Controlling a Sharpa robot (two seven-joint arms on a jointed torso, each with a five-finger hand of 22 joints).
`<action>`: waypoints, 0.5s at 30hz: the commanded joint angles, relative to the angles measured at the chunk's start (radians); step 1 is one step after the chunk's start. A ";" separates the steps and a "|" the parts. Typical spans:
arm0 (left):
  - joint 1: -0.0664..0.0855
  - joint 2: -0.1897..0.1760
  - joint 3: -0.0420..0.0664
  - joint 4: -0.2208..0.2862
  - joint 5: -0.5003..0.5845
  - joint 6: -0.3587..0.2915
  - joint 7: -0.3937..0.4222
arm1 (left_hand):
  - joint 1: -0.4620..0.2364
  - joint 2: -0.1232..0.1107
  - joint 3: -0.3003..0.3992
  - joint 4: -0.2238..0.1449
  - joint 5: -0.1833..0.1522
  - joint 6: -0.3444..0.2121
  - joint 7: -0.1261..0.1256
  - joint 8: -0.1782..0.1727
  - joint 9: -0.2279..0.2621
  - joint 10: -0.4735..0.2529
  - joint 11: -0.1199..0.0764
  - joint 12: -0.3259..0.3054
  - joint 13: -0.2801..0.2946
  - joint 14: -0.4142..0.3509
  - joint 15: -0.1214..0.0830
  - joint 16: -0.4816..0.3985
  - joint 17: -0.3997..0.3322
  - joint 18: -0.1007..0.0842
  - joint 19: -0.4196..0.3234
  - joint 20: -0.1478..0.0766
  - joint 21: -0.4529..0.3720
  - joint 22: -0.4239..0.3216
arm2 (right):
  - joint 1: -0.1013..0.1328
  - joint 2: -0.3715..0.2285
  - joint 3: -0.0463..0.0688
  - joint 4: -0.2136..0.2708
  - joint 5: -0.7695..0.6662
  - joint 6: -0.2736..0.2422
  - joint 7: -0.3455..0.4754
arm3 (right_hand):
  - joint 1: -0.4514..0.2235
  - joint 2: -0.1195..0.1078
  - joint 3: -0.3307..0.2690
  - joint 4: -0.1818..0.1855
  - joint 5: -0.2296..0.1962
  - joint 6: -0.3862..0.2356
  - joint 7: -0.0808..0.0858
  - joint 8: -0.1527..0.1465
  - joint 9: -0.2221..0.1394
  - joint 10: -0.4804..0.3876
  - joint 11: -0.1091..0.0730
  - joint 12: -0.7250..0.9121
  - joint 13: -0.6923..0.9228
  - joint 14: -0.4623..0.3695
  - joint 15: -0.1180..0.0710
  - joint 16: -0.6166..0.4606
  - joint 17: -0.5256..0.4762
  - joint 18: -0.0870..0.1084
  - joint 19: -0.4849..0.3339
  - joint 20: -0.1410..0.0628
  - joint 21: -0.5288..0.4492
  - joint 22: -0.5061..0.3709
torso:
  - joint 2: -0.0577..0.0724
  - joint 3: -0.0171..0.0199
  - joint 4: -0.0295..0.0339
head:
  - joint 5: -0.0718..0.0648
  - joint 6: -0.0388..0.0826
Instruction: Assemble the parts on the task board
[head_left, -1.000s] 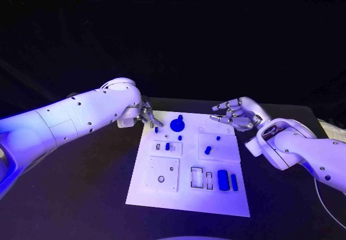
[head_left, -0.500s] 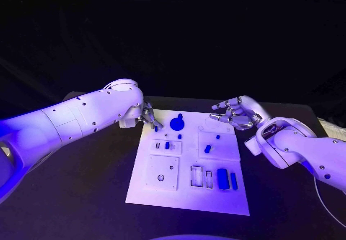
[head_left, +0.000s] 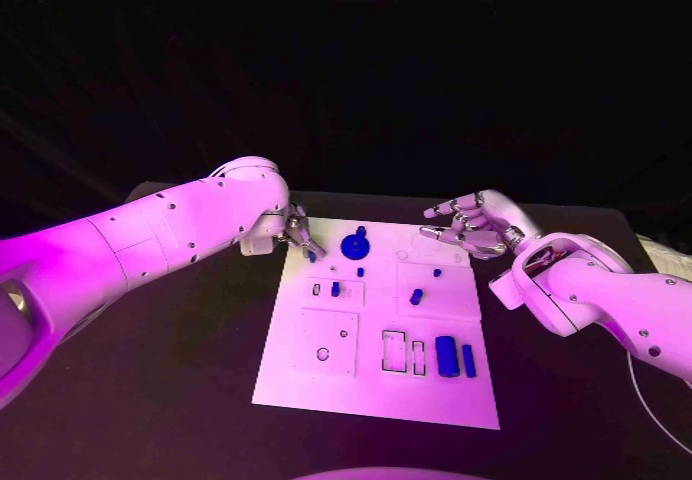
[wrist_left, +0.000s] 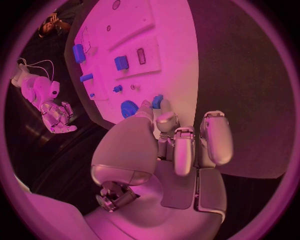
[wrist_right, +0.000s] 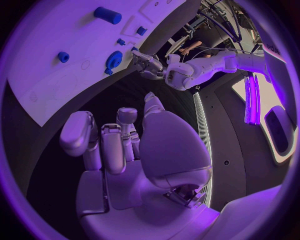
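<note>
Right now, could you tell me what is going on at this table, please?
The robot is working at the white task board, where small blue parts lie. Its left hand is at the board's far left corner, fingers on or right beside a small blue peg; whether it grips it I cannot tell. The right hand hovers open by the far right corner, holding nothing.

Matt white task board (head_left: 378, 375), glossy smooth plastic arm shells, metallic robot hand (head_left: 470, 228), matt black table (head_left: 159, 400).

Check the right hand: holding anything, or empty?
Empty. The right hand hovers past the task board, fingers loosely curled on nothing.
</note>
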 joint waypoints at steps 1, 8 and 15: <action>-0.001 0.003 0.000 -0.002 0.013 0.012 0.006 | 0.035 0.009 0.024 -0.012 0.007 -0.002 -0.009 0.005 0.003 0.005 -0.003 0.002 -0.001 0.105 -0.011 0.003 0.264 -0.003 0.005 -0.002 0.004 0.010 | -0.001 0.001 0.000 0.000 -0.003 0.014 0.009 | 0.004 0.010 -0.002 -0.002 0.007 0.002 0.004 0.002 0.001 -0.009 -0.001 -0.006 -0.002 0.059 0.001 -0.004 0.044 0.014 -0.007 -0.002 -0.004 -0.001 | 0.001 0.0000 -0.0002 | -0.001 -0.002; -0.001 0.002 -0.001 -0.001 0.022 -0.018 0.020 | 0.185 0.020 0.233 -0.101 0.033 -0.040 -0.004 0.000 0.010 -0.010 -0.005 -0.022 -0.016 0.105 -0.013 0.003 0.264 -0.002 0.003 -0.011 0.000 0.011 | -0.001 0.002 0.000 -0.001 -0.003 0.016 0.009 | 0.004 0.010 -0.002 -0.002 0.007 0.002 0.004 0.002 0.001 -0.009 -0.001 -0.006 -0.002 0.059 0.001 -0.004 0.044 0.014 -0.007 -0.002 -0.004 -0.001 | 0.000 0.0001 0.0001 | -0.002 -0.003; -0.002 -0.011 -0.001 0.016 0.046 -0.068 0.043 | 0.063 -0.139 0.602 -0.111 0.038 -0.052 0.001 0.045 0.060 0.008 -0.003 -0.022 -0.021 0.105 -0.007 0.003 0.264 -0.003 0.005 -0.001 -0.001 0.021 | -0.004 0.003 0.000 -0.002 -0.003 0.022 0.009 | 0.007 0.011 -0.003 -0.003 0.008 0.003 0.004 0.002 0.001 -0.009 -0.001 -0.006 -0.003 0.059 0.000 -0.005 0.043 0.014 -0.007 -0.002 -0.005 -0.002 | 0.000 0.0009 0.0011 | 0.004 -0.003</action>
